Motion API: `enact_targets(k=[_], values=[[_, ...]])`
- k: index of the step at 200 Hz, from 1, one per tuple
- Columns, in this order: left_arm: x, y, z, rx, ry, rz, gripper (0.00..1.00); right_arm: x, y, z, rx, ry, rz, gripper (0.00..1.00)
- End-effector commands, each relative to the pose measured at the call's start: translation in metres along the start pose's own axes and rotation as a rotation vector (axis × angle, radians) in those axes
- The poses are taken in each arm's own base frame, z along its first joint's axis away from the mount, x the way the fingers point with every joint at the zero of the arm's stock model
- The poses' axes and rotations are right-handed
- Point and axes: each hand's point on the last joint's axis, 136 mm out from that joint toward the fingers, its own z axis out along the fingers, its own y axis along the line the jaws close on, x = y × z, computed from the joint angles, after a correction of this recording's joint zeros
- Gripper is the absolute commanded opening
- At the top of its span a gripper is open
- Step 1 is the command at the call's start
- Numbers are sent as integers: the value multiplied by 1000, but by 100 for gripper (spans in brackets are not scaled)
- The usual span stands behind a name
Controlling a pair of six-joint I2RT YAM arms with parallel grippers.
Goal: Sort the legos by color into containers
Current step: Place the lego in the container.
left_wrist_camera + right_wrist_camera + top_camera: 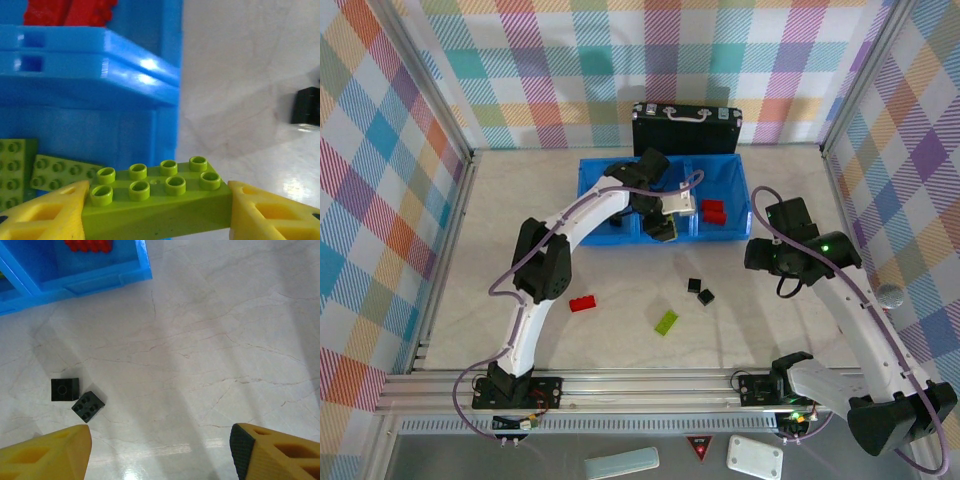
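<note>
Pinching a studded lime-green brick [160, 200], left end effector [157, 216]; right end effector [160, 445] spread.

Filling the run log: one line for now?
left gripper: shut on green brick at blue bin edge | right gripper: open, near black bricks

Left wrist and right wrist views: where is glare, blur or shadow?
Left wrist view: white glare spots on the blue bin's wall; the gripped lime-green brick is sharp, the black brick at the right edge blurred. Right wrist view: glare on the table near the bottom edge, soft shadow bands across it, two black bricks sharp.
</note>
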Motion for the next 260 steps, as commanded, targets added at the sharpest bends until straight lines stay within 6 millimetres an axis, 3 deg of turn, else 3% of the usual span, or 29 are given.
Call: enact_targets(k=[1, 106, 189, 260], values=[[-4, 20, -3, -28, -48, 41, 48, -1, -7, -10, 20, -13, 19, 74], [-9, 58, 37, -82, -111, 92, 49, -1, -7, -6, 27, 0, 17, 74], [-12, 51, 59, -31, -139, 126, 67, 1, -7, -8, 21, -1, 15, 74], [-22, 56, 48, -64, -157, 144, 80, 2, -8, -12, 14, -10, 15, 74]])
